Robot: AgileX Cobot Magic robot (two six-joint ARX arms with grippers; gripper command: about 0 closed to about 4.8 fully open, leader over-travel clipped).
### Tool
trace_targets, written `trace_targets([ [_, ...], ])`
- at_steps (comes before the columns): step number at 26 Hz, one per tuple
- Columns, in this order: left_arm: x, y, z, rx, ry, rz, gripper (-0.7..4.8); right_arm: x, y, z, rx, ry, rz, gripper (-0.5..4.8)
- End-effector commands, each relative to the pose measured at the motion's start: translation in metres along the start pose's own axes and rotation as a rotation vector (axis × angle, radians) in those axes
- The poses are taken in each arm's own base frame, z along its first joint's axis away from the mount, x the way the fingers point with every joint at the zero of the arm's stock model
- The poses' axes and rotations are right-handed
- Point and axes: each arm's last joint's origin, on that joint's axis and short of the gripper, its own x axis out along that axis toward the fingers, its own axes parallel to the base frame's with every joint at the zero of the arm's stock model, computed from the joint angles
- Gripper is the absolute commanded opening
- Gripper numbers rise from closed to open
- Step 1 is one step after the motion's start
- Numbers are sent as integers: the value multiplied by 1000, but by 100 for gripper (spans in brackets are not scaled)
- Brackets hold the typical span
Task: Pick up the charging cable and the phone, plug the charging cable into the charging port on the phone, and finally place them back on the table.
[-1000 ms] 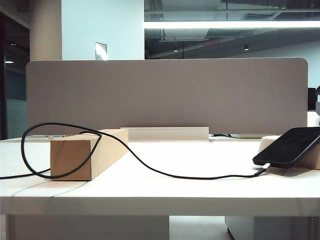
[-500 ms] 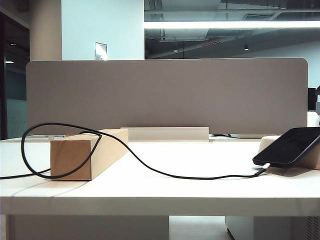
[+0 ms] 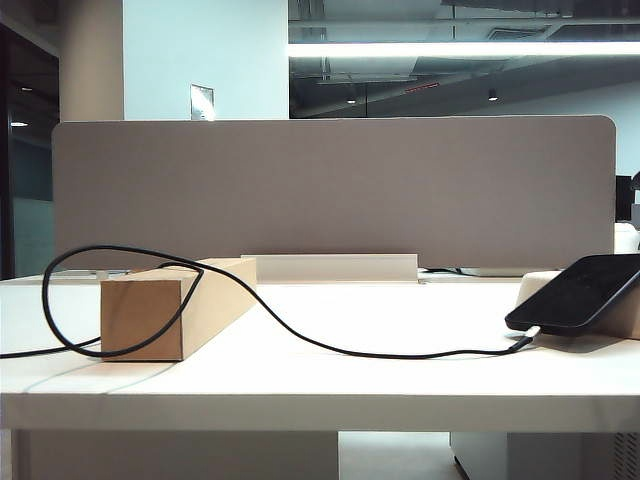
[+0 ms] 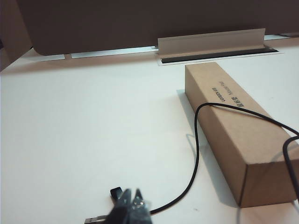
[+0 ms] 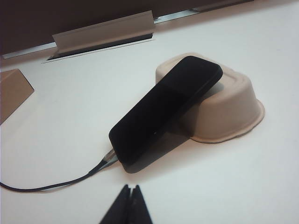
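Note:
The black phone [image 3: 580,290] leans screen-up against a cream moulded tray [image 5: 229,107] at the right of the white table [image 3: 320,400]. The charging cable [image 3: 300,340] runs from a brown box across the table to the phone's low short edge, where its plug [image 5: 110,159] sits in the charging port. Neither arm shows in the exterior view. In the left wrist view my left gripper [image 4: 132,190] is shut above the cable's USB end [image 4: 93,219], and I see nothing held in it. My right gripper [image 5: 131,185] is shut and empty, a short way in front of the phone [image 5: 163,112].
A long brown cardboard box [image 3: 170,305] lies at the left with the cable looped over its top [image 4: 219,106]. A grey-beige divider panel [image 3: 330,185] and a white cable channel [image 3: 330,267] line the table's back edge.

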Motion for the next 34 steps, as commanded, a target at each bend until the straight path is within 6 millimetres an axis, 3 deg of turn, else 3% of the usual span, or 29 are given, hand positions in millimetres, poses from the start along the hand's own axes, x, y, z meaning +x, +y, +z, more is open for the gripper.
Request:
trace_targets([
  [1, 0, 0, 2, 4, -14, 1, -5, 0, 0, -1, -5, -5, 0, -1],
  [10, 0, 0, 2, 4, -14, 1, -5, -4, 0, 13, -104, -180, -109, -1],
  [34, 0, 0, 2, 4, -14, 1, -5, -3, 7, 9, -175, -155, -81, -1],
])
